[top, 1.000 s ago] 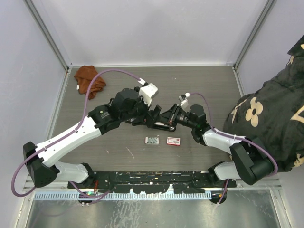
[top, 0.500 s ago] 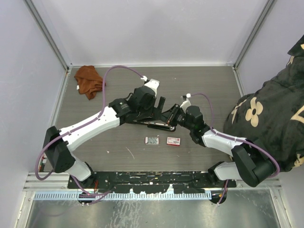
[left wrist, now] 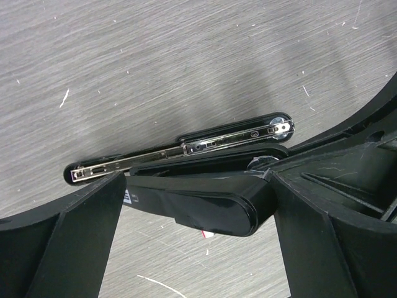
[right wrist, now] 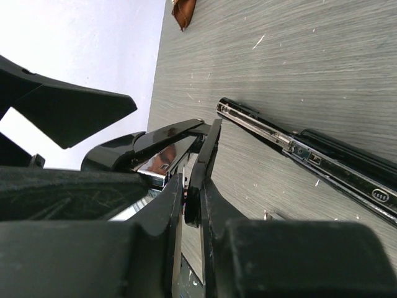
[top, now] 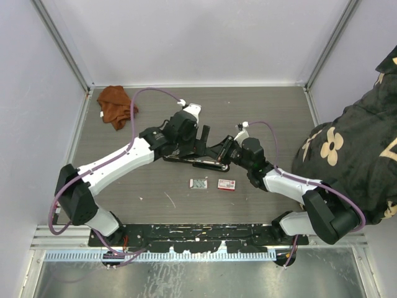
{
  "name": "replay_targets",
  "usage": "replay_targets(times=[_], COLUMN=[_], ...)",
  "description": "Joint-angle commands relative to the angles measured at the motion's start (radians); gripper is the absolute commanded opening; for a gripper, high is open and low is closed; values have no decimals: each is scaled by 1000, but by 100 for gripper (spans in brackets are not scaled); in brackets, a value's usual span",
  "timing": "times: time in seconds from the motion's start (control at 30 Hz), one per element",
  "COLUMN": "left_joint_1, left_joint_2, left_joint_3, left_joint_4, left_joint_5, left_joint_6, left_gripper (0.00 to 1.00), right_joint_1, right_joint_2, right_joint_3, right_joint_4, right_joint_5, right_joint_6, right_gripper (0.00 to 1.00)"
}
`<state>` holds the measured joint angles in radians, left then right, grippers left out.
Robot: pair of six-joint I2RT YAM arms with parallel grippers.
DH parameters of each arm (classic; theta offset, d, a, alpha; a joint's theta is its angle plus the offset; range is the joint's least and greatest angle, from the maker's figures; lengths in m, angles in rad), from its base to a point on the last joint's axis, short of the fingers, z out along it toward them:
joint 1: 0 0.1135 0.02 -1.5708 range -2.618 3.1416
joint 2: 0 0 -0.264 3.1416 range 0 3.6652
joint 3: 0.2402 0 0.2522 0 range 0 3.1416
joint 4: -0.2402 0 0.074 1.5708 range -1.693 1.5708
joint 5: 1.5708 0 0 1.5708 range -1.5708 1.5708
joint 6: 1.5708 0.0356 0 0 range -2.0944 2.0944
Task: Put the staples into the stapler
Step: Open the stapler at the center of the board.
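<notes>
Grey wood-grain table (top: 155, 195), pale walls (top: 198, 37), metal corner posts (top: 62, 45)

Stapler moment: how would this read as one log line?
stapler hinged open | right gripper shut on stapler | left gripper open, straddling stapler | staples lying untouched nearby

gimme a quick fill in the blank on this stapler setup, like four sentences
1. The crumpled brown cloth lies in the far ___ corner of the grey wood-grain table.
2. The small grey tray of staple strips sits on the ___ side of the red-and-white staple box.
3. The black stapler is hinged ___, its silver rail exposed.
4. The right gripper is ___ on the stapler's raised cover.

Missing words: left; left; open; shut
</notes>
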<state>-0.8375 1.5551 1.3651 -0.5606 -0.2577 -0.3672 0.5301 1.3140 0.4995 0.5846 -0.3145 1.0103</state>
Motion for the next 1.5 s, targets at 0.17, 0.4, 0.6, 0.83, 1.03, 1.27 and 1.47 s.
replay_targets(times=[0.17,0.4,0.6,0.83,1.03,1.27,1.47], left_joint_1=[218,318,416,512,577,640,647], left_joint_2=[-174,-224,-253,-257,-263,-277,-316], left_joint_3=[-146,-208,-274,-324,-318,-296,-309], left_joint_4=[72,87,110,147,172,203,222], left_joint_5=[124,166,175,180,172,216,271], left_joint_6=[-37,-33,-35,-40,-44,-51,-55], left_gripper=[98,98,98,98,98,98,98], right_joint_1=[-20,-57,-120,-171,-183,-185,-186], right_joint_2=[-53,-78,-113,-167,-187,-169,-112], right_joint_3=[45,37,26,28,28,23,38], right_joint_4=[67,45,49,42,35,69,136], right_joint_5=[14,11,-47,-111,-124,-104,-106], right_joint_6=[-1,1,46,99,116,128,155], right_gripper=[1,1,1,1,1,1,1])
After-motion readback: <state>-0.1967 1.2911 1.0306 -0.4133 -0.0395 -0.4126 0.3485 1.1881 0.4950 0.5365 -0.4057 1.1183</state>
